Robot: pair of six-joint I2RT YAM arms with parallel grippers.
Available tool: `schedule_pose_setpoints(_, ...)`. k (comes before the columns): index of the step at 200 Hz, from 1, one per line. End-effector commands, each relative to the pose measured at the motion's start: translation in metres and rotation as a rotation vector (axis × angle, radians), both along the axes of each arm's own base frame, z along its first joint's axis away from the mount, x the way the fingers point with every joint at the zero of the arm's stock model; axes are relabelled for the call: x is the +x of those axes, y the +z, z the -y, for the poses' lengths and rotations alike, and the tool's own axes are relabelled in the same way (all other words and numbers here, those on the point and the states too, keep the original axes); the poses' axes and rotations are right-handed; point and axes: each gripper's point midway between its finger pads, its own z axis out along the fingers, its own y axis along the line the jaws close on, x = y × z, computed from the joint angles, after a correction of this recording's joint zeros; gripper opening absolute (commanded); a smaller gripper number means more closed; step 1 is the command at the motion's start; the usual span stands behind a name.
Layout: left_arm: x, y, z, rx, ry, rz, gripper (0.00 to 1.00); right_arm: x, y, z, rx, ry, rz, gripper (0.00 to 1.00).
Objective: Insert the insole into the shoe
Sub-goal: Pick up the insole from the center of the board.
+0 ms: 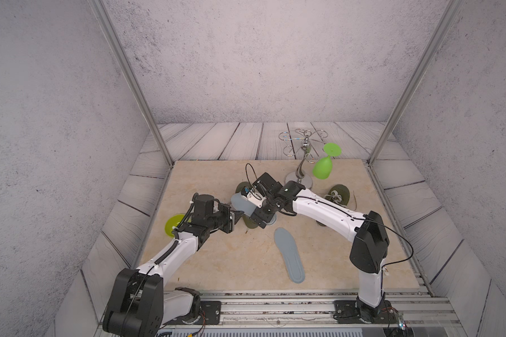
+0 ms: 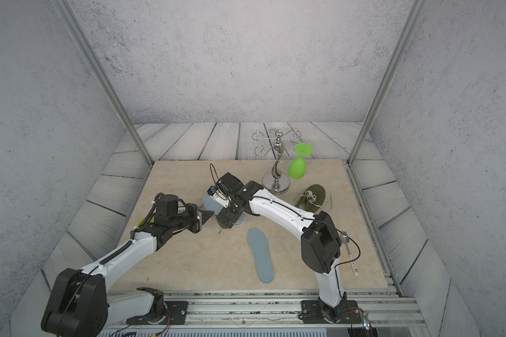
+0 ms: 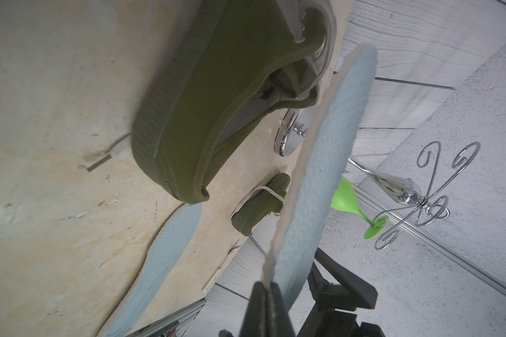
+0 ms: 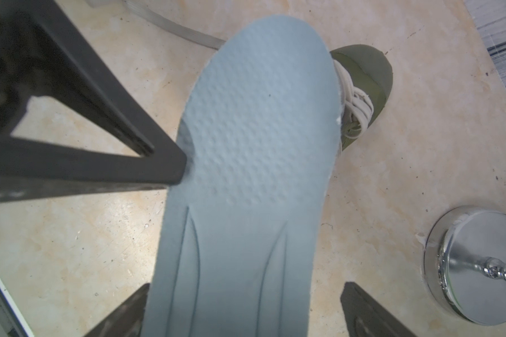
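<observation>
Insole of pale blue-grey foam with a dimpled forepart [image 4: 246, 163]: held clear of the bench, tilted, over the olive-green canvas lace-up shoe [image 3: 193, 102]; not inside it. In the right wrist view its toe end overlaps the shoe's cream laces; whether the two touch cannot be told
Left hand [image 3: 268, 291]: pressed together, pinching one long edge of the insole
Right hand [image 4: 247, 287]: spread wide, one finger to each side of the insole's rear half, not closed on it
Shoe: on its sole on the beige marble-patterned bench [image 1: 216, 262], near the middle, largely hidden beneath both hands in both top views
Second blue-grey foam insole [image 1: 289, 253]: flat on the bench, nearer the robot, apart from the shoe
Second olive-green shoe [image 1: 338, 194]: on the bench to the right, a lace trailing loose
Chrome wire glass stand [image 1: 303, 163]: upright at the rear of the bench, with a bright green plastic goblet [image 1: 323, 167] hanging from it bowl-down
Yellow-green disc [image 1: 174, 224]: behind the left arm, partly hidden
</observation>
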Motion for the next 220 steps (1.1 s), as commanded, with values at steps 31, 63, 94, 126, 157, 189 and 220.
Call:
schedule_pose_setpoints(31,-0.001,0.002,-0.001,-0.033,0.012,-0.009,0.00,0.002,-0.017,-0.002,-0.060,0.005,-0.017,0.93)
schedule_pose_setpoints(63,0.000,0.002,-0.001,-0.033,0.010,-0.006,0.00,0.002,-0.020,-0.003,-0.064,0.006,-0.023,0.93)
schedule_pose_setpoints(94,-0.001,0.001,-0.001,-0.034,0.011,-0.008,0.00,0.003,-0.021,-0.003,-0.072,0.004,-0.026,0.95)
schedule_pose_setpoints(126,-0.001,0.000,-0.001,-0.037,0.013,-0.011,0.00,0.003,-0.021,-0.001,-0.084,0.007,-0.027,0.86)
schedule_pose_setpoints(157,0.000,-0.001,-0.001,-0.032,0.011,-0.007,0.00,0.001,-0.015,0.000,-0.071,0.003,-0.028,0.72)
schedule_pose_setpoints(189,0.003,0.005,0.001,-0.018,-0.017,0.017,0.21,0.000,-0.018,0.003,-0.087,-0.004,-0.035,0.62)
schedule_pose_setpoints(220,0.002,0.013,-0.006,0.075,-0.074,0.044,0.37,0.002,-0.018,0.009,-0.103,-0.042,-0.029,0.59)
